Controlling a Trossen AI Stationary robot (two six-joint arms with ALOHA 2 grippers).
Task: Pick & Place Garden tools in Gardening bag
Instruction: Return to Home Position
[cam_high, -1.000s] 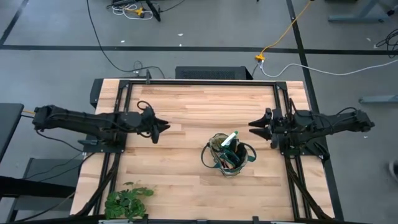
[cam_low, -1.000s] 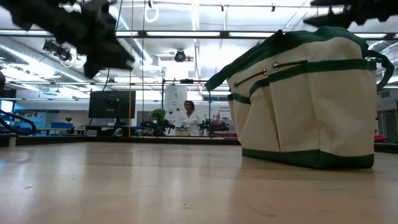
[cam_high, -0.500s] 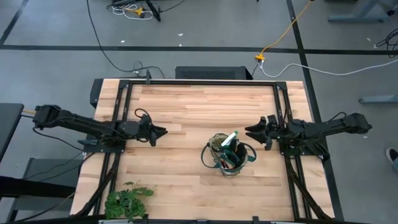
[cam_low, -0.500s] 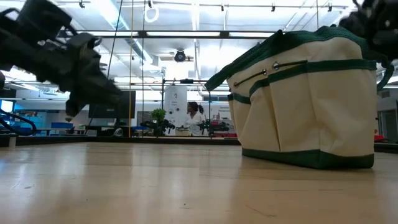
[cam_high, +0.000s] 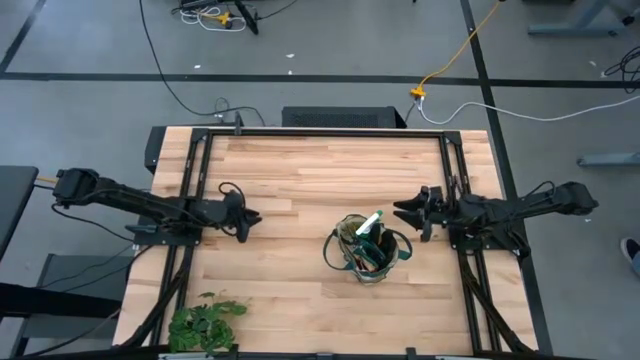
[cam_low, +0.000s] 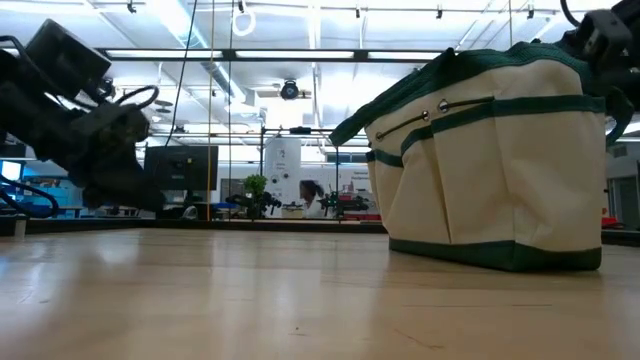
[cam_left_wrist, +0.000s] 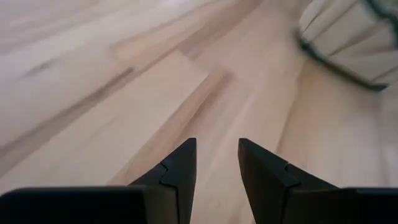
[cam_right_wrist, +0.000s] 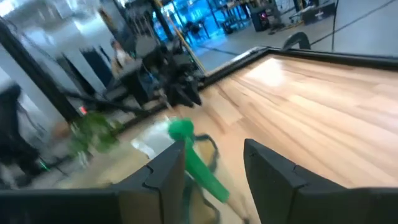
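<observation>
The gardening bag (cam_high: 368, 251), cream with dark green trim, stands on its base right of the table's middle; it also shows in the low view (cam_low: 490, 160). Tools stick out of its open top, among them a white and green one, which shows in the right wrist view (cam_right_wrist: 196, 158). My left gripper (cam_high: 258, 215) is open and empty at the table's left, low over the wood (cam_left_wrist: 216, 163). My right gripper (cam_high: 398, 209) is open and empty just right of the bag's top.
A leafy green plant bunch (cam_high: 205, 322) lies at the table's near left corner. Black frame rails (cam_high: 190, 170) run along the table's left, right and far sides. Bare wood lies between my left gripper and the bag. A person shows far off in the room (cam_low: 310, 195).
My left gripper has drawn back toward the table's left edge and gone down close to the wood. My right gripper has gone down a little beside the bag's top. The bag has stayed where it was.
</observation>
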